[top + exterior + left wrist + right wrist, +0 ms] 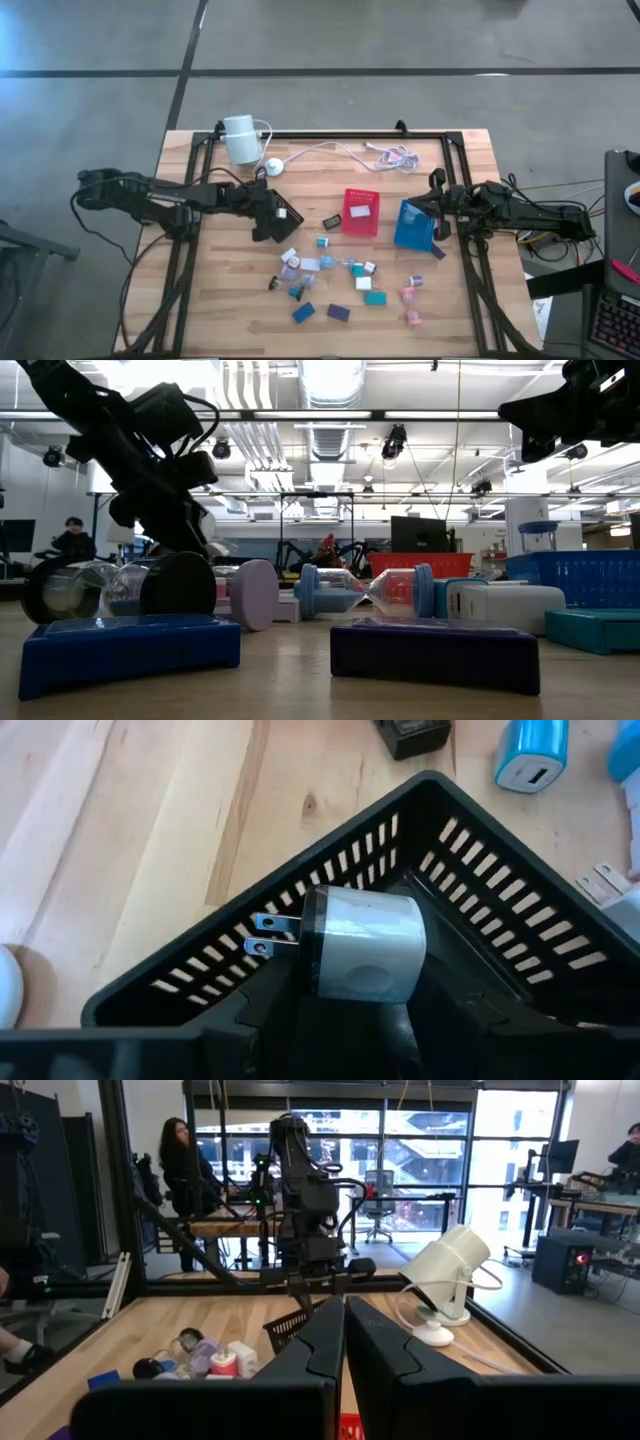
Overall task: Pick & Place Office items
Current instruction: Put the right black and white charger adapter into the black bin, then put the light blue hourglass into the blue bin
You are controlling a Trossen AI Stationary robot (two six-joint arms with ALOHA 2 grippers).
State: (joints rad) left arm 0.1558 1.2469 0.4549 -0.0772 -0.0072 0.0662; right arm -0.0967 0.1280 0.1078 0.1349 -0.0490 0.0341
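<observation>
My left gripper [365,1005] is shut on a white plug-in charger [365,955] with two metal prongs, just over the slatted black tray [500,910]. In the high view the gripper [278,213] sits at that tray [266,230], left of the red tray [361,213] and blue tray [412,226]. Several small office items [330,272], teal, blue, purple, white and pink, lie scattered on the table nearer the front. My right gripper [345,1342] is shut on nothing and stays near the blue tray at the table's right [437,205]. My left gripper pinches the charger's white body [345,985] between its two fingers [255,1015], on two opposite sides. The fingers slant down from the table's left. The prongs [268,933] stick out sideways. The charger hangs over the black tray's inside; whether it touches the tray floor I cannot tell.
A white cylinder [240,138] with a white cable [345,152] stands at the far edge. A small black item [331,221] lies between the black and red trays. A black frame [450,160] borders the work area. People show in the room beyond the table.
</observation>
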